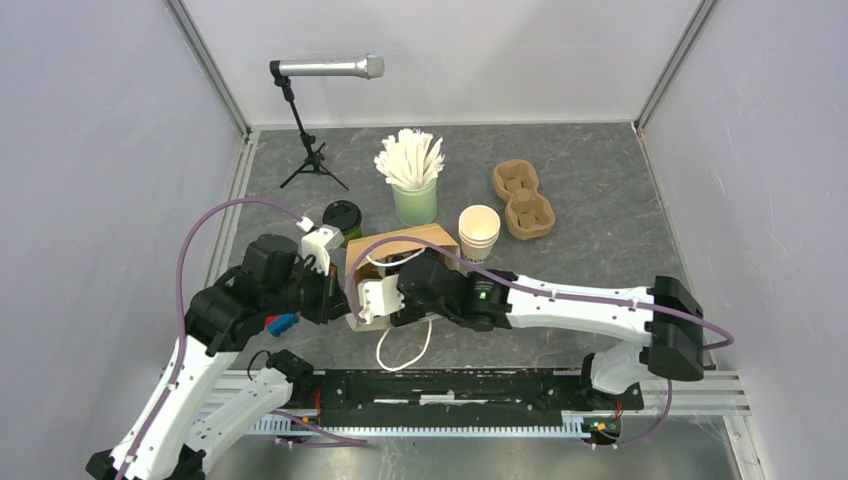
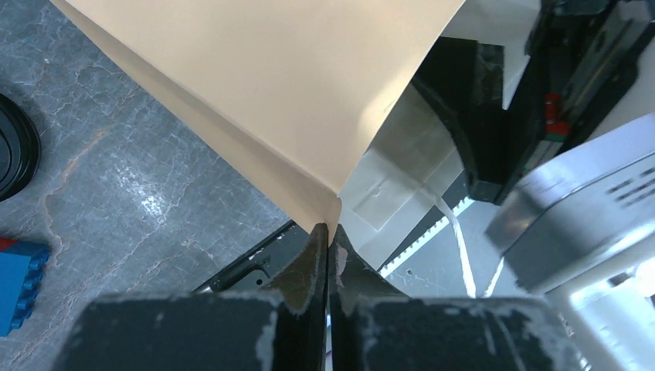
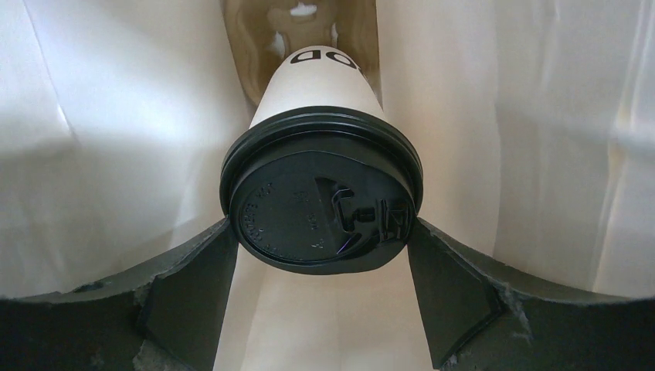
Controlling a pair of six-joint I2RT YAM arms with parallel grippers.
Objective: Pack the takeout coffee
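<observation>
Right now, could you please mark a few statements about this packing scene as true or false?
1. The right jaws grip the white cup inside the paper bag. True.
2. The left jaws hang open, touching nothing. False: they are shut on the bag's edge.
3. The olive-green cup is already in the bag. False: it stands on the table beside the bag.
4. The white cup's black lid is on. True.

Grey mottled tabletop (image 1: pixel 600 200), pale lilac walls (image 1: pixel 100 150), even light.
</observation>
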